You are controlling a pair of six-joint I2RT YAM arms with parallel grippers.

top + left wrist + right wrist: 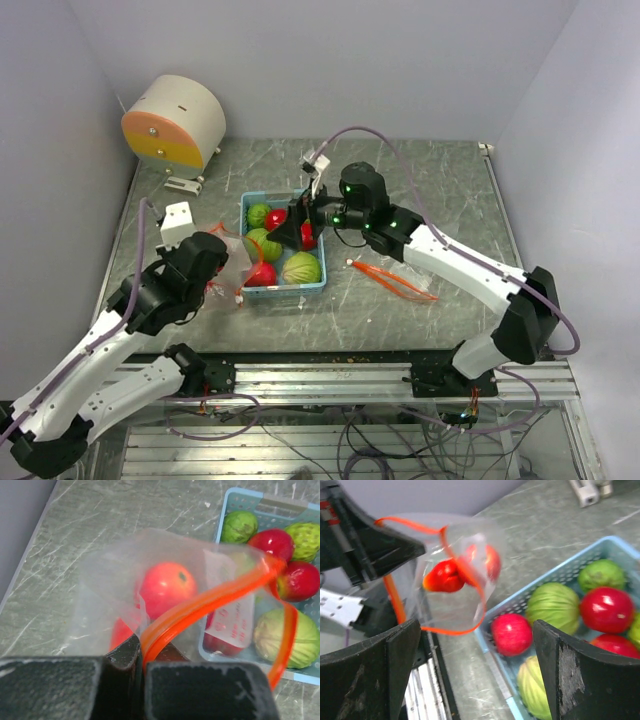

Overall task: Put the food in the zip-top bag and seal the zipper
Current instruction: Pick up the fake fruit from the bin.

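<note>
A: Food (301, 267): most lies in the basket (290, 289); some red pieces sit inside the bag (232, 262), just left of it. Step?

B: Loading. Left claw (142, 665) is clamped on the zipper (210, 597). Right claw (298, 230), fingers apart, hangs over the basket. Next: descend on one fruit, clear of the rim. Another bag lies rightward.

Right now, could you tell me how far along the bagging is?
Done: red fruits sit in the bag. In hand: left pincer clamps the zipper, holding it open; right pincer hangs open, empty, over the basket. Left: remaining fruits, then sealing.
</note>
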